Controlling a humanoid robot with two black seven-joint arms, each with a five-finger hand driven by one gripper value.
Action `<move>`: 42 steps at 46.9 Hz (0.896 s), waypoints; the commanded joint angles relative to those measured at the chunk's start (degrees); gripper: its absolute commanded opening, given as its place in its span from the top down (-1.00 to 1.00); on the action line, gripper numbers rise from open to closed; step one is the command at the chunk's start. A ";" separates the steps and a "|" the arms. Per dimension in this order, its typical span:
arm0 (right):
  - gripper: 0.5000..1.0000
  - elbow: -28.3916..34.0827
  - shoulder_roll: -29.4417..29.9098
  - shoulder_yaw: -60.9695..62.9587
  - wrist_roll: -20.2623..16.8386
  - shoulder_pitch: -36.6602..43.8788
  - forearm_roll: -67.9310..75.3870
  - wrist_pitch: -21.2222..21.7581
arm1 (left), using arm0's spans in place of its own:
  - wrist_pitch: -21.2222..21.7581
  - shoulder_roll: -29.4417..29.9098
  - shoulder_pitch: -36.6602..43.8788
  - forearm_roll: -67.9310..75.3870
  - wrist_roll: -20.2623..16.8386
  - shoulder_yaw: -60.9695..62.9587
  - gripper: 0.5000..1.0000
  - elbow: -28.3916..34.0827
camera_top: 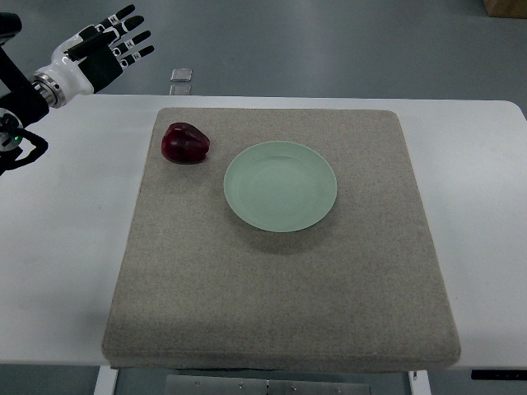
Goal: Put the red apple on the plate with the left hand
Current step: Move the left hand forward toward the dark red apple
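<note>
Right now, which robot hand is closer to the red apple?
Left. The left hand hovers open past the table's far left corner, up and left of the red apple. The right hand isn't in the picture at all.

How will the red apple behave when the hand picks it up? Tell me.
The red apple looks rounded and glossy, so it may roll or slip in a loose grip. It seems rigid, probably firm to grasp. The mat might damp rolling.

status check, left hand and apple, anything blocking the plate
Left hand open, raised off the table's far left. Red apple on mat, beside empty plate. Path clear. Right hand not in view.
</note>
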 commanded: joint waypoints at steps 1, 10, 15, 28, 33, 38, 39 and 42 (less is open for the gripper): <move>-0.71 0.00 0.00 0.00 0.00 0.00 0.00 0.00 | 0.00 -0.01 0.02 -0.03 0.02 0.06 -0.99 0.20; -0.71 0.00 0.00 0.00 0.00 0.00 0.00 0.00 | -0.09 0.08 0.02 0.15 -0.51 0.06 -0.99 0.46; -0.72 0.00 0.00 0.00 0.00 0.00 0.00 0.00 | -0.70 0.34 -0.16 0.24 -0.51 0.15 -0.99 1.17; -0.71 0.00 0.00 0.00 0.00 0.00 0.00 0.00 | -1.14 0.87 -0.95 1.20 -0.77 0.85 -0.99 3.98; -0.71 0.00 0.00 0.00 0.00 0.00 0.00 0.00 | -1.32 1.57 -2.18 2.96 -0.77 0.94 -0.99 3.80; -0.71 0.00 0.00 0.00 0.00 0.00 0.00 0.00 | -2.37 2.28 -3.32 10.06 -0.77 0.85 -0.99 3.45; -0.71 0.00 0.00 0.00 0.00 0.00 0.00 0.00 | -2.54 2.36 -3.59 12.17 -0.77 0.85 -0.99 3.45; -0.71 0.00 0.00 0.00 0.00 0.00 0.00 0.00 | -2.99 2.71 -4.03 19.55 -0.77 0.24 -0.99 2.75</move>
